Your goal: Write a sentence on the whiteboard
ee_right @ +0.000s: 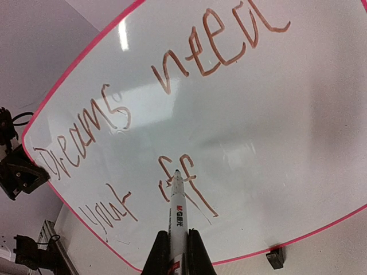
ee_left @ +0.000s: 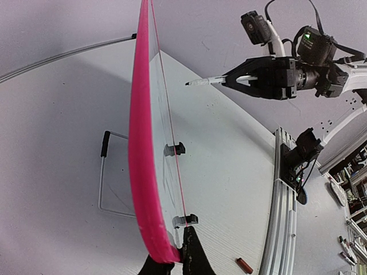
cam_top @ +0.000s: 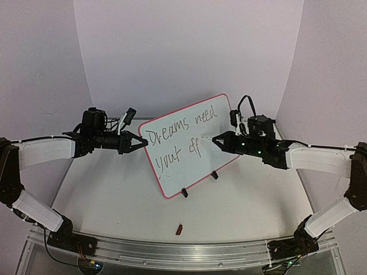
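Your whiteboard stands upright mid-tabletop, your left hand clamped on its edge and your right hand clamped on a marker, tip just beside the board's written face.

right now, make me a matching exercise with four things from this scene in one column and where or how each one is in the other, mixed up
Things
1. whiteboard
2. marker
3. small red piece
4. left fingers

Places or states
a. lying loose on the table, in front of the board
b. clamped on the board's edge
c. standing on black feet, with writing on it
d. held in the right fingers, tip pointing at the board

Pairs: 1-c, 2-d, 3-a, 4-b
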### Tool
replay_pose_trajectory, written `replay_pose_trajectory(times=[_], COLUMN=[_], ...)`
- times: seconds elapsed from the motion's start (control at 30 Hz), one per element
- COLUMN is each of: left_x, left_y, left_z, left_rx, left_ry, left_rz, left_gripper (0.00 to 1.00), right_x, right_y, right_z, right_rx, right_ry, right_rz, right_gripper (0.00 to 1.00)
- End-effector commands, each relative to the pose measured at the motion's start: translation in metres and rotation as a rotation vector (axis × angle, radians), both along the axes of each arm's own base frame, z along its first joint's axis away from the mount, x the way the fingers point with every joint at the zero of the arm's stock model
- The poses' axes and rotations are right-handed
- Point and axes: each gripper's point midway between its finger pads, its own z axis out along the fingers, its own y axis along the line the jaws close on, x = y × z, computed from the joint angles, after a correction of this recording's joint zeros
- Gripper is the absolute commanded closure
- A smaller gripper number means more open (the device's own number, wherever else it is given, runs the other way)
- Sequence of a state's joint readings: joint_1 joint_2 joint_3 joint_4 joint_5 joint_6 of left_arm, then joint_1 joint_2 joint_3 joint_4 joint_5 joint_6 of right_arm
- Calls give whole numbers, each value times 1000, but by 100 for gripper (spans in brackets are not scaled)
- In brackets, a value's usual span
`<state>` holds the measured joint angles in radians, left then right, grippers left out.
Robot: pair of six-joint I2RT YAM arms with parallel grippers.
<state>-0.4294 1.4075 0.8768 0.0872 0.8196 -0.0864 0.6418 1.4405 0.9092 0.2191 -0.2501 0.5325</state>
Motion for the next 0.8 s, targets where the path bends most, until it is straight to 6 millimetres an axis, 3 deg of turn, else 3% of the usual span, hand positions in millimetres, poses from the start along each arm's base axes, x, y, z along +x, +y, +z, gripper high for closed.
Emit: replay_pose_trajectory(times=[0.0, 0.43, 0.77], left_x=[-4, -4, -4], left_y=[-3, -2, -2], left_z=[-21, -20, -20], left_rx=[80, 82, 83], left_ry=[-41, -45, -45], left_rz=[-28, -24, -25], left_gripper=[100, 100, 100], right_x=[-2, 7, 18], right_y=[-9, -3, -2], right_z=[13, -9, -15], right_rx=[-12, -31, -23], right_ry=[-42, -4, -1], right_rz=[-6, 30, 13], right_gripper=[100, 100, 100])
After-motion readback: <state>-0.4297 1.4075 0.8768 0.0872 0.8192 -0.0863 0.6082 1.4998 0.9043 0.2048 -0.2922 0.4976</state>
